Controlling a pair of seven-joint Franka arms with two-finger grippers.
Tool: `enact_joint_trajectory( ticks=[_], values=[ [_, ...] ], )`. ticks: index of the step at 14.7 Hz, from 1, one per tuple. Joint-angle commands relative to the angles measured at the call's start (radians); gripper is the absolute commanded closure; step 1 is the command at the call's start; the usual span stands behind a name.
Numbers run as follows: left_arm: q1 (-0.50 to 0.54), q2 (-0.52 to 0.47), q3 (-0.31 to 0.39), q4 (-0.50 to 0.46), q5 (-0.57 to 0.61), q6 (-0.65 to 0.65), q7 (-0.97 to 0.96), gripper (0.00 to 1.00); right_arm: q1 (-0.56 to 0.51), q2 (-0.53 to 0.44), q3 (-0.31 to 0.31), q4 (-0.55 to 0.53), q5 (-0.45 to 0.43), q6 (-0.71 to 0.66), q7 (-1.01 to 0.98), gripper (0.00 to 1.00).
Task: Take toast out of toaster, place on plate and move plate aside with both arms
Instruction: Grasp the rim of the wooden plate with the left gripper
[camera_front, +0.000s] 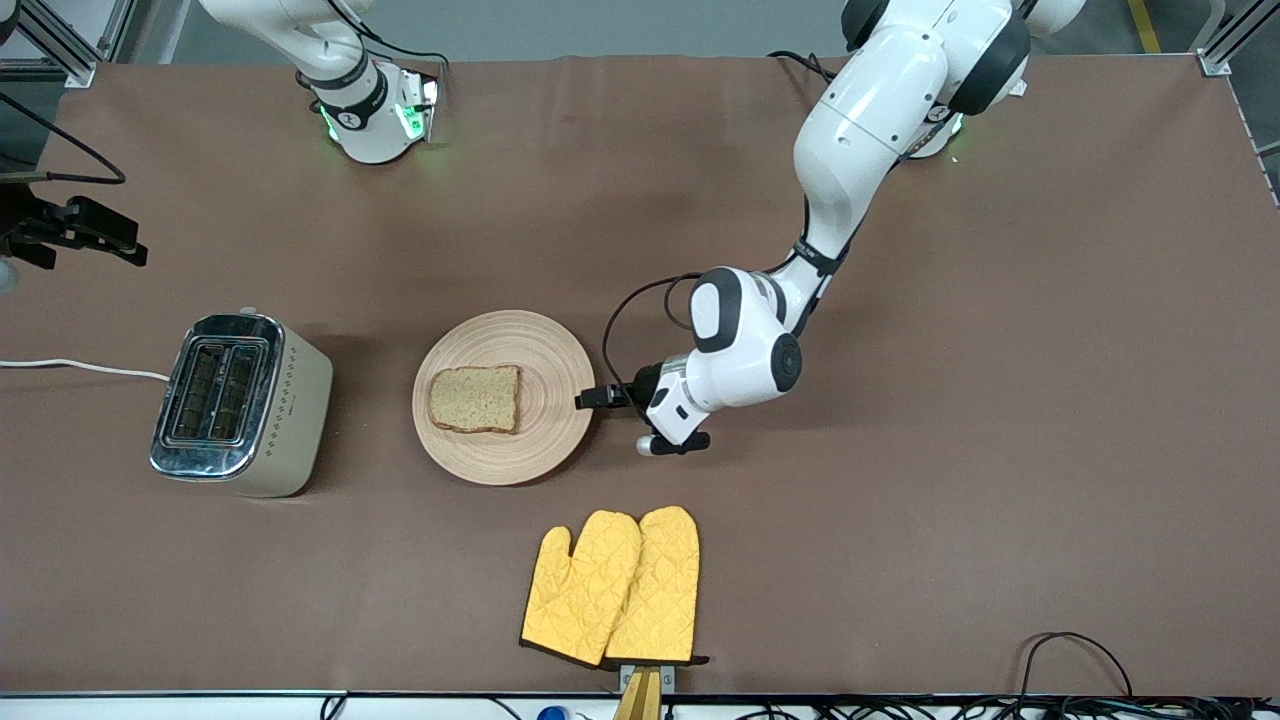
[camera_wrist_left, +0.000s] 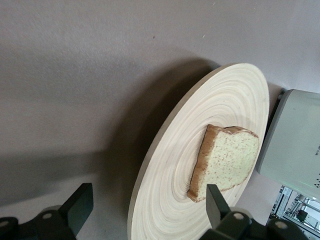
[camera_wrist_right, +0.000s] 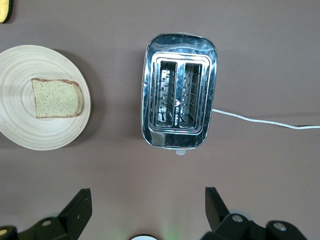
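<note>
Only the front view fully shows the two yellow quilted oven mitts (camera_front: 612, 587), which lie nearer to the camera than the round beige wooden plate (camera_front: 540, 350). The squarish speckled brown toast (camera_front: 476, 399) with its darker crust lies flat on the plate, beside the chrome two-slot toaster (camera_front: 240, 402). The left gripper (camera_front: 590, 398) is spread at the plate's rim. The right gripper (camera_wrist_right: 145, 210) hangs spread above the toaster.
</note>
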Motion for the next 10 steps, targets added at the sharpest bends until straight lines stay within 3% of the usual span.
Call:
enact_joint_trajectory(
  ticks=[1,4,6,7,10],
  values=[
    [0.007,0.032,-0.030,0.047,-0.026,0.023,0.030,0.01,-0.011,0.007,0.003,0.021,-0.011,-0.014,-0.013,0.00],
    [0.002,0.061,-0.069,0.052,-0.026,0.080,0.033,0.06,-0.008,0.007,0.007,0.021,-0.012,-0.013,-0.013,0.00],
    [0.002,0.071,-0.079,0.058,-0.026,0.097,0.059,0.18,-0.009,0.007,0.005,0.026,-0.012,-0.014,-0.015,0.00],
    [0.002,0.074,-0.079,0.056,-0.026,0.097,0.085,0.27,-0.011,0.007,0.007,0.026,-0.012,-0.014,-0.016,0.00],
    [0.002,0.083,-0.089,0.053,-0.033,0.117,0.174,0.76,-0.012,0.008,0.003,0.026,-0.012,-0.016,-0.018,0.00]
  ],
)
